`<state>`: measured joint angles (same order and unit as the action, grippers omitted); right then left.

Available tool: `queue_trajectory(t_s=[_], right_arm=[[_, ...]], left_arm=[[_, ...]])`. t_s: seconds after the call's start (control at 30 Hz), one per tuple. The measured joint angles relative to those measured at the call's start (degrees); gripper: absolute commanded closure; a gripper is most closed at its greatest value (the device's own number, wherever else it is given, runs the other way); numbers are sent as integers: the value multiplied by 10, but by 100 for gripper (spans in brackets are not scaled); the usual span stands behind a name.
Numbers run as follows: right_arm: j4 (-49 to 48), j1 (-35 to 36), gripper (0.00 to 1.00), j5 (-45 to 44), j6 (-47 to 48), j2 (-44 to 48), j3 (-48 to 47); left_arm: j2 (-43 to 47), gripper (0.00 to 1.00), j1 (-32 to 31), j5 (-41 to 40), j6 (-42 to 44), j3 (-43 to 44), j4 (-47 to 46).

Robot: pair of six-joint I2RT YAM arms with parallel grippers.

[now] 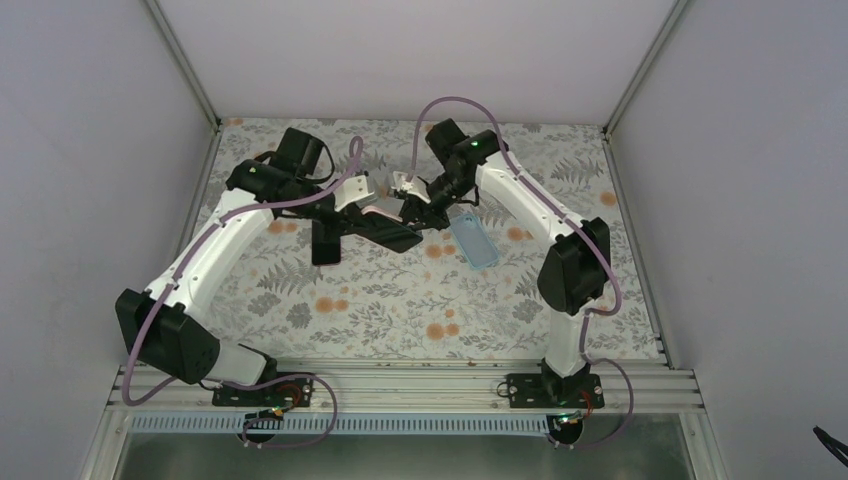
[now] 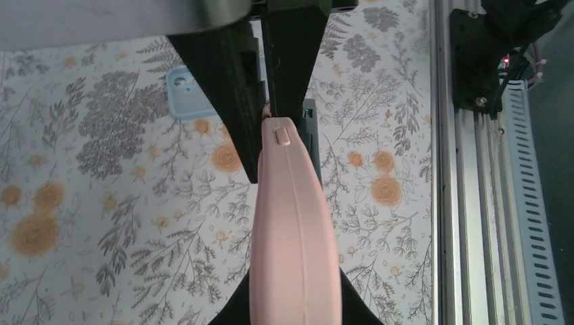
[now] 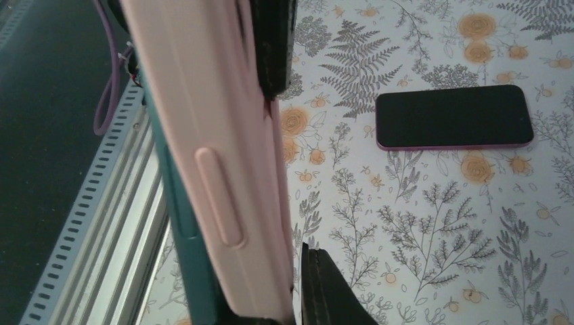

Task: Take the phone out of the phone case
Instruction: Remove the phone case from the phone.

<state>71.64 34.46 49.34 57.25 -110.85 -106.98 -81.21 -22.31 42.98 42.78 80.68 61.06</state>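
no readable text, labels, or numbers anywhere

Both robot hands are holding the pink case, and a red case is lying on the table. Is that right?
Not quite. The top external view shows it is light blue, not red: the left gripper and right gripper hold the pink case, and a light blue case lies on the table.

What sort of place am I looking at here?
Most likely a robot test booth in a lab: white robot arms, left and right, bolted to a slotted aluminium rail, and plain grey walls boxing in a floral-patterned tabletop.
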Motion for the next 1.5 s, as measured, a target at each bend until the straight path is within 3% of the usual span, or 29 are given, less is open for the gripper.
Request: queue_trajectory(t_s=[0.1, 0.2, 0.23, 0.27, 0.3, 0.5, 0.6, 0.73, 0.9, 1.17, 1.5], right_arm=[[-5, 3, 97, -7, -4, 0, 0], [-11, 4, 97, 19, -23, 0, 0], [-16, 5, 97, 29, -31, 0, 0], [-19, 3, 97, 41, -39, 0, 0], [-20, 2, 97, 51, -45, 0, 0], [-50, -59, 97, 93, -108, 5, 2], [-134, -112, 97, 81, -198, 28, 33], [-261, -163, 97, -5, -348, 45, 48], [-356, -156, 97, -126, -466, 43, 34], [-399, -143, 97, -199, -532, 1, -86], [-403, -142, 97, -213, -544, -20, -99]], left_arm=[[4, 68, 1, -25, -15, 0, -8], [10, 21, -3, -48, -19, 1, -49], [11, 11, -5, -52, -22, 2, -66], [12, 2, -7, -57, -25, 2, -84], [14, 0, -8, -64, -28, 2, -103], [50, 0, -5, -122, -46, -7, -213], [84, 0, -3, -154, -68, -34, -291], [109, 0, -15, -183, -119, -83, -401], [46, 0, -64, -257, -163, -82, -521], [-61, 0, -114, -381, -195, -78, -655], [-148, 0, -117, -440, -227, -22, -740]])
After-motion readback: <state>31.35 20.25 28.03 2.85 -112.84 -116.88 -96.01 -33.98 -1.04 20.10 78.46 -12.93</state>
